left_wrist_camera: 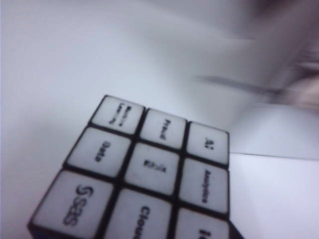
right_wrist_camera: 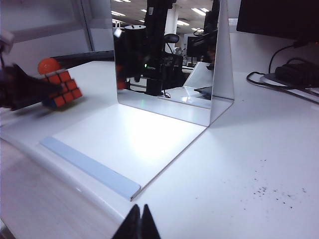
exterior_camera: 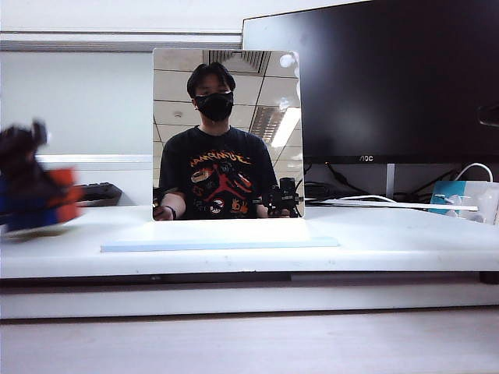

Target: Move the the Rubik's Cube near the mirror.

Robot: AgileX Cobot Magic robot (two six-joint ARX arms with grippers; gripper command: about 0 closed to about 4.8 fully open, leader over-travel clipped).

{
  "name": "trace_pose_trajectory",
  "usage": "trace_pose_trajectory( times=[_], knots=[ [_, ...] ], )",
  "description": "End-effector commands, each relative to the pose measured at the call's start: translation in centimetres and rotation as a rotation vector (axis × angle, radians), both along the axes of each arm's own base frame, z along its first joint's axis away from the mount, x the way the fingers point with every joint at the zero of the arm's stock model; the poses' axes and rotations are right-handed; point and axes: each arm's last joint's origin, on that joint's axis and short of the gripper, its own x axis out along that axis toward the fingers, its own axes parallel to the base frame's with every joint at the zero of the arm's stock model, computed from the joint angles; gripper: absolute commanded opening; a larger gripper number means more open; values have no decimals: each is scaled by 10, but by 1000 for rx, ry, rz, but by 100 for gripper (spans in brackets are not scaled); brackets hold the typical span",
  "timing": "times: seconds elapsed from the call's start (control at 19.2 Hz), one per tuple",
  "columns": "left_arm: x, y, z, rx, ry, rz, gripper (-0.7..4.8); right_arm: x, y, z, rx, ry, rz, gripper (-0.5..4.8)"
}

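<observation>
On my exterior view the left gripper (exterior_camera: 35,183) is a dark blur at the far left edge of the white table (exterior_camera: 390,241), and the Rubik's Cube (exterior_camera: 47,204) is with it there, showing blue and orange-red faces through the smear. I read it as sitting between the fingers, though the blur keeps me from telling whether the jaws are actually clamped on it or only around it. From the right wrist camera the cube (right_wrist_camera: 62,89) shows orange-red squares with the dark gripper (right_wrist_camera: 25,89) against it, well to the left of the mirror (right_wrist_camera: 169,55). My left wrist camera is filled by the cube's white face (left_wrist_camera: 144,169) with printed words, black edges between the tiles. The mirror (exterior_camera: 226,132) stands upright at the middle of the table on its pale-blue base (exterior_camera: 218,244), in front of a black monitor (exterior_camera: 390,78). The right gripper (right_wrist_camera: 141,224) hangs near the front edge of the table, its tips together.
</observation>
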Motion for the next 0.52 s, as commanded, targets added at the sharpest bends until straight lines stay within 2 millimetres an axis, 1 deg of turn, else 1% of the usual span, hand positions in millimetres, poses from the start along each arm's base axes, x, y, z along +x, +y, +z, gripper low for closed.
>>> trace_pose_trajectory(
  times=[0.05,0.16,0.21,0.26,0.31,0.36,0.42,0.47,0.52],
  knots=[
    [2,-15,14,-114,-38,-350,-5,0,0,0,3,-14,-2,-1],
    [0,-23,15,-104,-27,-456,-5,0,0,0,3,-14,-1,-1],
    [-1,-33,16,-96,-25,-524,-5,0,0,0,4,-13,0,-1],
    [-2,-39,19,-89,-33,-556,-5,0,0,0,4,-13,0,-1],
    [-2,-50,23,-77,-38,-568,-5,0,0,0,4,-13,0,-1],
    [-2,-60,26,-67,-25,-540,-5,0,0,0,4,-13,0,-1],
    [-4,-78,31,-24,-27,-513,-5,0,0,0,3,-13,0,-1],
    [-5,-98,38,25,-21,-448,-5,0,0,0,4,-13,0,-1],
    [-6,-107,42,49,-15,-404,-5,0,0,0,4,-13,0,-1]
  ],
)
